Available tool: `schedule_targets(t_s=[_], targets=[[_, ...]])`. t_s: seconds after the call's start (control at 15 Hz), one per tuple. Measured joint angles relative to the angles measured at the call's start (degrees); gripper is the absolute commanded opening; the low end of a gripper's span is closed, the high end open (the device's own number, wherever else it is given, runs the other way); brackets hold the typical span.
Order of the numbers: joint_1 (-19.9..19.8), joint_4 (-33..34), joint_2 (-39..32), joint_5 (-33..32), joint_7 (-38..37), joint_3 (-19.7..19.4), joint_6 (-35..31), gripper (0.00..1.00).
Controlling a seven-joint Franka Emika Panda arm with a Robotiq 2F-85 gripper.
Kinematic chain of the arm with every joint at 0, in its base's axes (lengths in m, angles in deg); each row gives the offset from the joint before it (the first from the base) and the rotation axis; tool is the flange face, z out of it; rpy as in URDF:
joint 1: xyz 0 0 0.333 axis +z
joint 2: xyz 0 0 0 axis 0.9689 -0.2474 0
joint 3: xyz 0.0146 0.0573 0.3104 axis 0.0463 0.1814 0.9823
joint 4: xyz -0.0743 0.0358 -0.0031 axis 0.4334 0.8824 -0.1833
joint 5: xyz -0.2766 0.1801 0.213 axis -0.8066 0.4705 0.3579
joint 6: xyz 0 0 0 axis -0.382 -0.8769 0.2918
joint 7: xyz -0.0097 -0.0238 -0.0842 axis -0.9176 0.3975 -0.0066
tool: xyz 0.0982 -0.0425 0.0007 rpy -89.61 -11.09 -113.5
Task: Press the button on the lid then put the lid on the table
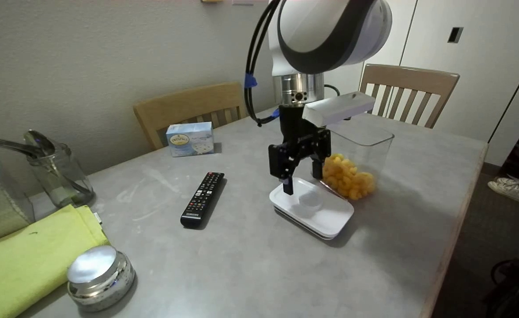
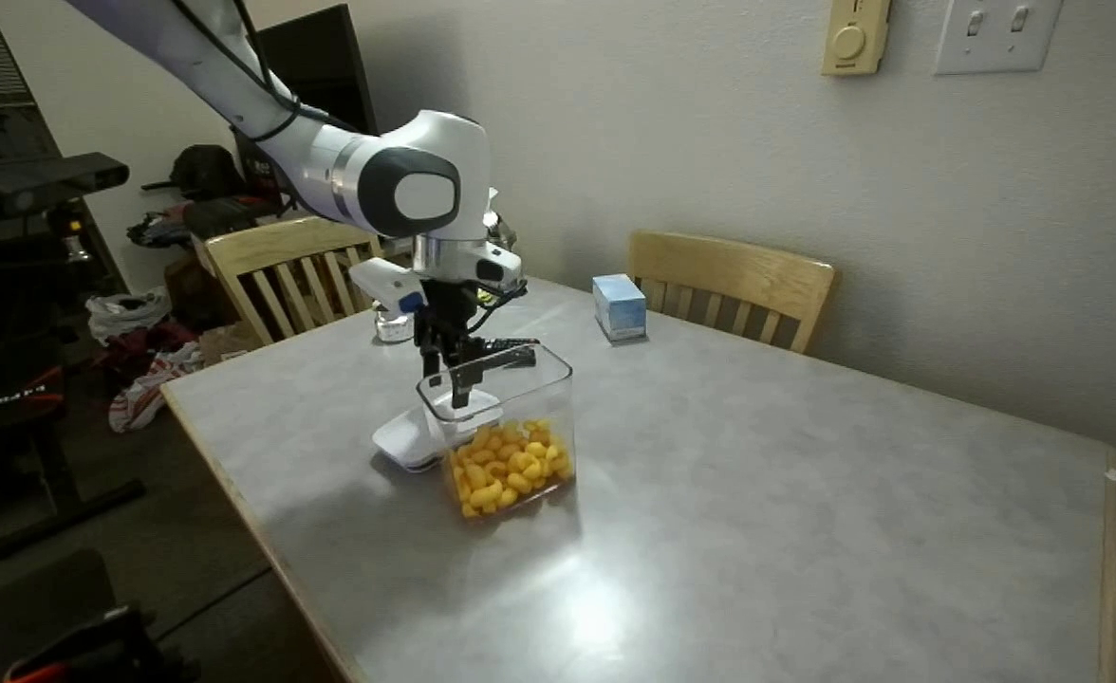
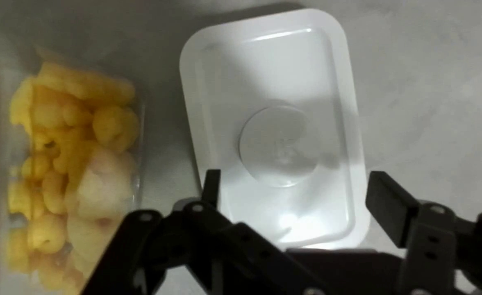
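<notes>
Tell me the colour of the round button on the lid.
The button is white, partly in shadow; the wrist view shows it best.

Wrist view: lid (image 3: 278,92) — one corner hidden behind jaws.

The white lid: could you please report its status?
Tool open, holding nothing. Lid flat on table, button facing up. Clear container close beside it, possibly in the way.

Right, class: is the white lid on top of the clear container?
No, in an exterior view the lid lies on the table beside the open container.
</notes>
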Motion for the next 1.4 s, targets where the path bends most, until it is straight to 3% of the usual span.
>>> schedule_targets(t_s=[1.4], targets=[[-1.27, -0.04, 13.05, 0.16, 0.21, -0.71, -2.2, 1.0]])
